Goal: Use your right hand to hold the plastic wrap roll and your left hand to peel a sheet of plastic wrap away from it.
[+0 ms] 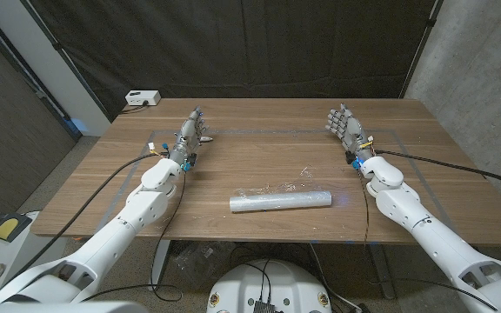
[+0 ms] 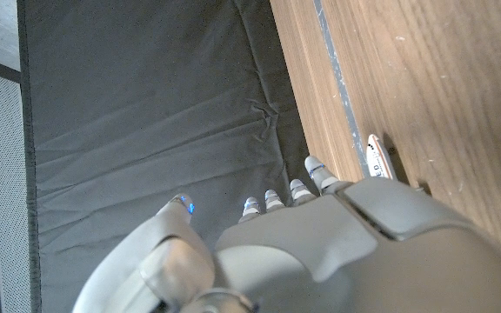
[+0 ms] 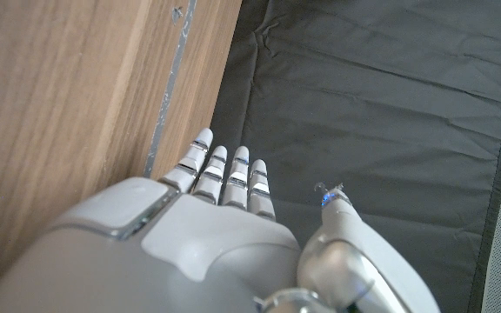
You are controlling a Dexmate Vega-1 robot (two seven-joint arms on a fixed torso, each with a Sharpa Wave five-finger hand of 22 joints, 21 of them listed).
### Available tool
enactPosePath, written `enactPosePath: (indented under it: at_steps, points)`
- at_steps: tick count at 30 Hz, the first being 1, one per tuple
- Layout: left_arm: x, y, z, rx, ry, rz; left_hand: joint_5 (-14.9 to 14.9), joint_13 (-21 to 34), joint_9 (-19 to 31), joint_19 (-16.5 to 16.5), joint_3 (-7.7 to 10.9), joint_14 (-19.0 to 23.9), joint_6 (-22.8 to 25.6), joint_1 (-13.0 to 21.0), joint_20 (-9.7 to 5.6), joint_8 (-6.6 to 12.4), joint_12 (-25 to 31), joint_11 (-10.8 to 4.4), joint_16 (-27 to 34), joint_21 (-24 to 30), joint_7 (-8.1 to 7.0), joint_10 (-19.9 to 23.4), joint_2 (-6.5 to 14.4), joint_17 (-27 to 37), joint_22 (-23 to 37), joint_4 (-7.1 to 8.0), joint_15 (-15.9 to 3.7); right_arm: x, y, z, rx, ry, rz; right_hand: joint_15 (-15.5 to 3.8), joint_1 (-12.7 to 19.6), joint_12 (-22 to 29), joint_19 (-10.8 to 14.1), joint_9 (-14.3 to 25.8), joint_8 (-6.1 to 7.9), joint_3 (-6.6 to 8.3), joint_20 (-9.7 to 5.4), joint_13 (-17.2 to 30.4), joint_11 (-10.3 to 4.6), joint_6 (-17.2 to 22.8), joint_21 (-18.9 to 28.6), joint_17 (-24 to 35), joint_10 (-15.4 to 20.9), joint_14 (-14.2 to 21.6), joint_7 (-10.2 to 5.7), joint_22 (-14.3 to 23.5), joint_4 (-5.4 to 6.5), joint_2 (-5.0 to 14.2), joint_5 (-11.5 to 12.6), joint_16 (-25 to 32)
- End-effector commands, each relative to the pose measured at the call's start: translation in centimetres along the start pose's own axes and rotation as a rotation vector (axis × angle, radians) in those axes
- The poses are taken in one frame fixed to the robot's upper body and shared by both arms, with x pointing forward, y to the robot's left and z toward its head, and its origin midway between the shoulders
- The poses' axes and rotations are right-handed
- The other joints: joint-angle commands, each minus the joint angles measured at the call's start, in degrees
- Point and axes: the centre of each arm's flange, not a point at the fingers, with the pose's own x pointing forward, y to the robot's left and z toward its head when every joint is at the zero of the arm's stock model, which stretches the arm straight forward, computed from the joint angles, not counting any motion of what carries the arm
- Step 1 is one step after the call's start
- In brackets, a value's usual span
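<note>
**A:** Your right hand (image 1: 344,127) is held edge-down in the air above the right part of the table (image 1: 259,117), fingers extended and apart, holding nothing. Your left hand (image 1: 191,136) mirrors it on the left, also holding nothing.

**B:** Where is the plastic wrap roll?

**A:** The plastic wrap roll (image 1: 280,201) lies on its side near the front edge, between the two arms and well apart from both hands. A crumpled loose bit of film (image 1: 301,176) lies just behind it.

**B:** What is the risk?

**A:** The roll is round and smooth. If you press it off-centre, it may roll toward the front edge. If the hold is light, your left-hand pull is likely to drag the whole roll instead of freeing a sheet. Film also tends to cling to itself.
</note>
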Motion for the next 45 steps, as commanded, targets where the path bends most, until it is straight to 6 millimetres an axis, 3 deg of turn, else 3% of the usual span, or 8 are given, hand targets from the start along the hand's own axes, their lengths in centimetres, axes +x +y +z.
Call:
enactPosePath:
  at_steps: [1,11,21,28,32,45]
  points:
    - [-0.3,-0.2,-0.3,0.0,0.006,-0.001,0.06,0.38,0.31,-3.35,1.18,-4.12,-0.28,1.48,1.39,0.05,0.12,0.81,0.41,-0.08,-0.02,0.26,0.16,0.31,0.16,-0.52,-1.71,-0.6,-0.2,0.2,-0.019,0.002,-0.021,0.61,1.67,-0.28,-0.35,0.14,0.15,0.85,1.53,0.13,-0.73,0.05,-0.15,-0.03,-0.93,-0.07,-0.56,0.09,-1.07,-0.37,0.34,-0.07]
    - [-0.2,-0.4,-0.3,0.003,0.015,-0.015,-0.49,0.46,0.38,-3.34,0.16,-3.29,-1.68,0.75,3.6,-0.8,-0.53,1.6,0.61,-0.43,-0.57,-1.06,-1.54,0.57,0.28,-0.23,-0.21,-1.4,0.5,1.7,-0.135,-0.019,-0.041,0.64,2.98,-0.31,-1.03,0.15,0.26,1.37,2.07,0.14,-0.39,0.32,-0.81,-0.1,-0.81,-0.3,-1.71,0.09,-2.24,-0.64,0.32,-0.25]
    - [-0.1,-0.6,-0.2,0.007,0.018,-0.031,-0.65,0.54,0.42,-2.33,-0.25,-1.28,-1.59,0.36,5.84,-0.89,-0.44,3.23,1.1,-0.32,-0.57,-0.73,-1.87,0.74,0.43,0.03,2.89,-2.7,1.7,3.4,-0.279,-0.049,-0.079,0.86,4.84,0.16,-0.31,0.17,0.52,2.36,2.11,0.15,0.34,1.36,-1.02,-0.13,0.73,1.47,-2.28,0.1,-3.67,-0.35,0.28,0.18]
    - [-0.1,-0.8,-0.2,0.008,0.021,-0.042,-0.7,0.59,0.44,-1.83,-0.41,0.8,-1.26,0.24,6.49,-0.81,-0.13,3.54,1.66,-0.27,-0.57,0.17,-1.97,0.85,0.51,0.11,3.82,-3.7,2.7,4.5,-0.356,-0.097,-0.099,-0.24,6.91,0.83,2.07,0.22,1.32,3.39,1.31,0.17,-0.17,4.6,-0.68,-0.14,3.15,4.36,-2.22,0.19,-5.47,-0.53,0.2,0.61]
    - [0.0,-1.1,-0.2,0.008,0.024,-0.052,-0.72,0.6,0.44,-1.7,-0.46,1.21,-1.19,0.21,6.75,-0.81,-0.1,3.67,1.73,-0.27,-0.59,0.28,-2.0,0.88,0.54,0.12,3.98,-4.4,3.7,5.2,-0.429,-0.118,-0.113,-0.54,7.93,1.3,2.94,0.26,1.67,3.87,1.0,0.19,0.64,6.49,-0.64,-0.12,4.84,5.8,-2.41,0.25,-6.36,-0.81,0.2,0.7]
    - [0.1,-1.7,-0.2,0.009,0.023,-0.075,-0.75,0.65,0.45,-1.39,-0.57,1.9,-1.25,0.17,6.97,-0.88,-0.05,3.87,1.73,-0.27,-0.69,0.59,-2.09,0.95,0.6,0.13,4.1,-6.0,6.5,7.4,-0.615,-0.134,-0.117,-1.24,9.91,1.78,4.59,0.31,1.94,4.74,0.55,0.24,0.5,8.92,-0.47,-0.08,6.97,7.91,-2.55,0.3,-7.72,-1.36,0.43,0.75]
